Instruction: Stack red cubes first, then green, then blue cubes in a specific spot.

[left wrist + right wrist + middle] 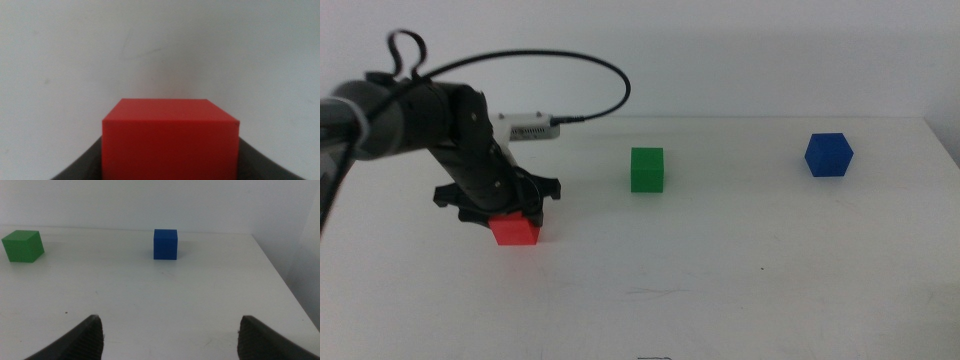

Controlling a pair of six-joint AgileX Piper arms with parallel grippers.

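Observation:
The red cube (516, 230) sits low at the table's left, and my left gripper (505, 212) reaches down over it from the left. In the left wrist view the red cube (169, 137) fills the gap, with both dark jaws pressed against its sides. I cannot tell whether it rests on the table or hangs just above it. The green cube (647, 169) stands at mid-table and also shows in the right wrist view (22, 245). Far right stands the blue cube (829, 155), seen again ahead of my right gripper (170, 330), which is open, empty and out of the middle view.
The white tabletop (720, 280) ends at a right edge (945, 150) close to the blue cube. A black cable (590, 65) loops above the left arm. A faint scuff mark (655, 292) lies on the near middle of the table.

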